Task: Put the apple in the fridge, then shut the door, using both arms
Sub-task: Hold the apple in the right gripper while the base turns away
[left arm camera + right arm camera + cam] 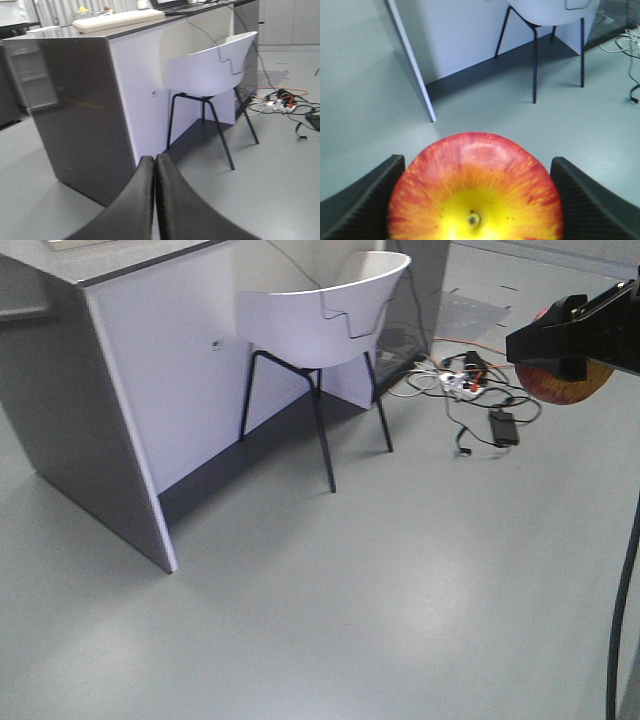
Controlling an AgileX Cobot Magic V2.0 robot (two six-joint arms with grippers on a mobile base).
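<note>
At R edge of front view, R tool [565,350] pinches apple [562,390] above floor [400,570]; L tool [154,200] pressed together; white chair [320,315] upper centre.

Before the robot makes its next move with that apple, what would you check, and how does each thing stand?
1. Apple held between both fingers of the right tool: ok.
2. Left tool shut and empty, free for other work: ok.
3. Fridge in sight: not ok; the views show only a desk, a chair and floor with cables on it.
4. Door open wide enough: cannot tell, it is out of view.
5. Cables on the floor clear of the robot's route: cannot tell.
</note>
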